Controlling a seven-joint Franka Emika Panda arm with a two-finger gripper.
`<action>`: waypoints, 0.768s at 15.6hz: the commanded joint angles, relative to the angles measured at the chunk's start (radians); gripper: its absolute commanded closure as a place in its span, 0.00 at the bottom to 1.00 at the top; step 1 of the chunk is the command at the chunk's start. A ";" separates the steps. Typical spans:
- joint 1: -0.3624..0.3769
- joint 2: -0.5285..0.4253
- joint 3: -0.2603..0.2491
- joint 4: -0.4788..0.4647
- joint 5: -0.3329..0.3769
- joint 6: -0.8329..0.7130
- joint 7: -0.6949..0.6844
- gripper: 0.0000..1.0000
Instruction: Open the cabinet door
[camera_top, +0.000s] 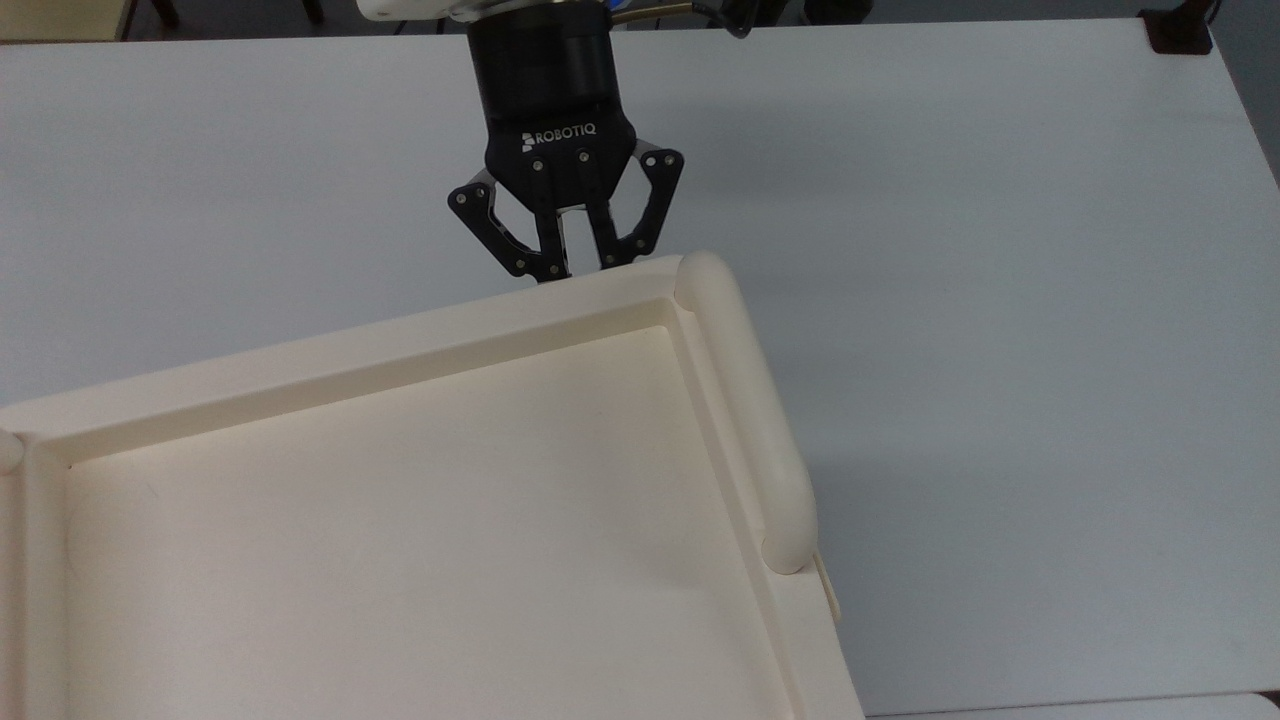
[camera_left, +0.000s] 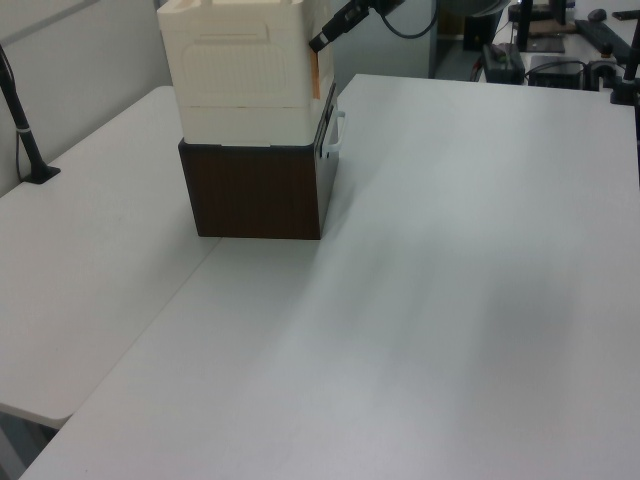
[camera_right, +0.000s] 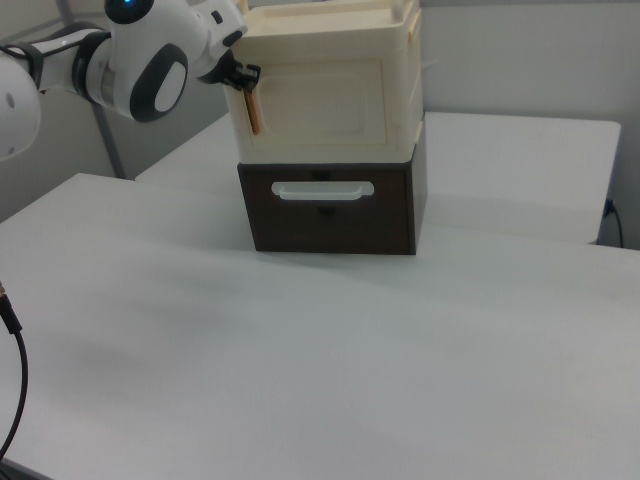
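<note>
Where the cream cabinet (camera_right: 330, 80) sits on top of the dark brown drawer unit (camera_right: 335, 210), the cabinet door (camera_right: 318, 100) forms its front face in the right view, a flat panel with a raised rim, lying flush with the cabinet body. The gripper (camera_top: 572, 272) stands at the door's upper corner, its fingers drawn close together with a narrow gap between them, tips hidden behind the cabinet's top edge; whether they grip anything cannot be told. The top view shows the recessed top (camera_top: 400, 540) and rounded rail (camera_top: 745, 410) beside the gripper. The left view shows the cabinet's ribbed side (camera_left: 245, 70). The white table (camera_left: 450, 300) surrounds the drawer unit.
</note>
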 joint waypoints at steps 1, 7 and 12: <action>0.012 0.008 -0.002 -0.008 -0.012 0.033 -0.018 0.92; 0.007 0.005 -0.002 -0.013 -0.022 0.030 -0.019 0.95; -0.014 -0.018 -0.002 -0.022 -0.024 0.002 -0.018 0.95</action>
